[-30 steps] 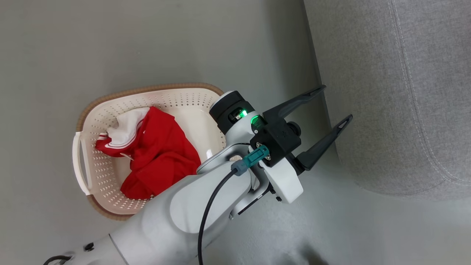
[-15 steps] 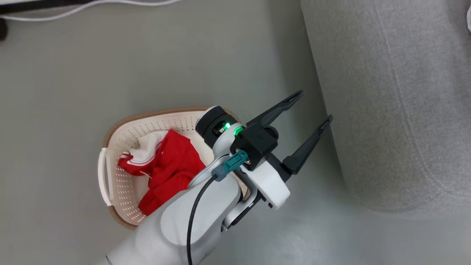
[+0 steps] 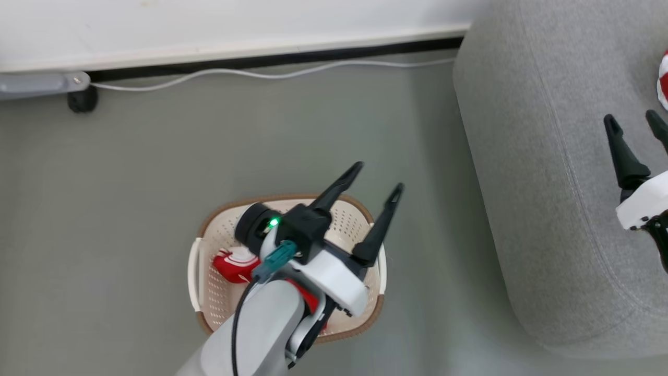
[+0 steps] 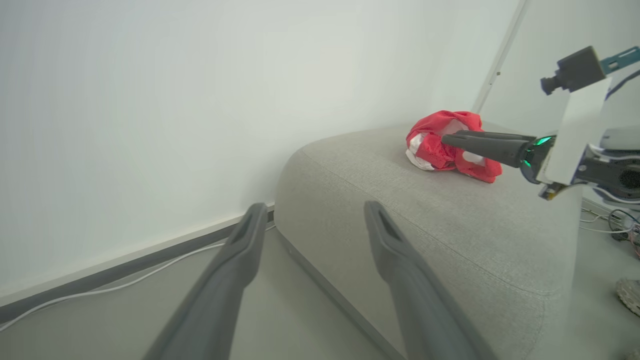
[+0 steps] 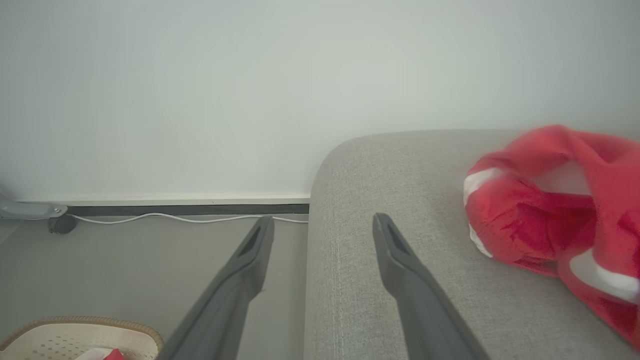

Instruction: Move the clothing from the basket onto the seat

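The cream basket point(image 3: 207, 292) with its brown rim stands on the floor, holding red and white clothing point(image 3: 229, 263) partly hidden under my left arm. My left gripper point(image 3: 378, 176) hangs open and empty above the basket's far right rim, fingers toward the wall; its own view has it point(image 4: 315, 207) before the seat's point(image 4: 425, 220) end. More red clothing point(image 4: 435, 145) lies bunched on the grey seat point(image 3: 532, 156). My right gripper point(image 3: 630, 118) hovers open over the seat, just short of that clothing point(image 5: 540, 220), with nothing between its fingers point(image 5: 324, 220).
A white wall with a dark baseboard runs along the back, and a white cable point(image 3: 261, 73) lies on the floor beside it. A grey foot with a black caster point(image 3: 78, 96) sits at the back left. Loose cables point(image 4: 607, 220) lie on the floor past the seat.
The head camera has tilted up, so wall, cable and my open right gripper over the seat have come into view. My left gripper now stands over the basket instead of between basket and seat.
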`<state>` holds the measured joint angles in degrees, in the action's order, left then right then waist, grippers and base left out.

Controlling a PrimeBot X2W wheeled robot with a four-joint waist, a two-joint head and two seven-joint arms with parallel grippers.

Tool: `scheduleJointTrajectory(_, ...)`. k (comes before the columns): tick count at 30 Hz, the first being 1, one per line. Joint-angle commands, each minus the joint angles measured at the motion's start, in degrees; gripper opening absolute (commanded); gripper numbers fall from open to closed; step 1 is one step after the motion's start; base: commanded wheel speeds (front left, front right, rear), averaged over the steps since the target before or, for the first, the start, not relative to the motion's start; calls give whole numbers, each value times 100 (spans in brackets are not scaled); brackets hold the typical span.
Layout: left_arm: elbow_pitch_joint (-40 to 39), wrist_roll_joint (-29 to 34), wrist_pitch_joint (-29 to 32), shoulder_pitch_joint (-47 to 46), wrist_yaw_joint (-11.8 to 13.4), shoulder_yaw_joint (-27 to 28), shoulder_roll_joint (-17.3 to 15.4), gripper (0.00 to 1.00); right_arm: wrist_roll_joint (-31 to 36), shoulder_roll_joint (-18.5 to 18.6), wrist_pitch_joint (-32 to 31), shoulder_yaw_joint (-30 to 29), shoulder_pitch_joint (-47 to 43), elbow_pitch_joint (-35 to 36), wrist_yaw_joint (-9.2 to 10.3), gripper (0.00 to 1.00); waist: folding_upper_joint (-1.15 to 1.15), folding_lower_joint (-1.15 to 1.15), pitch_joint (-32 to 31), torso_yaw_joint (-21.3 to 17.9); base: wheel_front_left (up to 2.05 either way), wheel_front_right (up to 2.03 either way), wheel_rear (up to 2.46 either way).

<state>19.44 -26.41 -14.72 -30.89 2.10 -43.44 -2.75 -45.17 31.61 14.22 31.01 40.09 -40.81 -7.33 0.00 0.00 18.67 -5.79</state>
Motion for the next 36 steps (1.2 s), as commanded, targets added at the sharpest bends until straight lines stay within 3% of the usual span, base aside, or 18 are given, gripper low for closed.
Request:
scheduleJointTrajectory(1,-118,104,-28,151,64,361,-12,100,132,89,77,-5,-235,184,-16,100,0,0,-291,205,0,0,0)
scheduleJointTrajectory(10,-136,433,-28,981,29,1461,-12,100,558,-311,77,-241,-667,556,-16,100,0,0,-881,445,0,0,0)
scheduleJointTrajectory(20,-279,862,-28,1832,230,2701,-12,100,972,-665,77,-742,-1253,1085,-16,100,0,0,-1379,576,0,0,0)
scheduleJointTrajectory(36,-585,1189,-28,3004,405,3878,-12,100,1671,-1155,78,-1480,-2640,2387,-16,100,0,0,-1830,490,0,0,0)
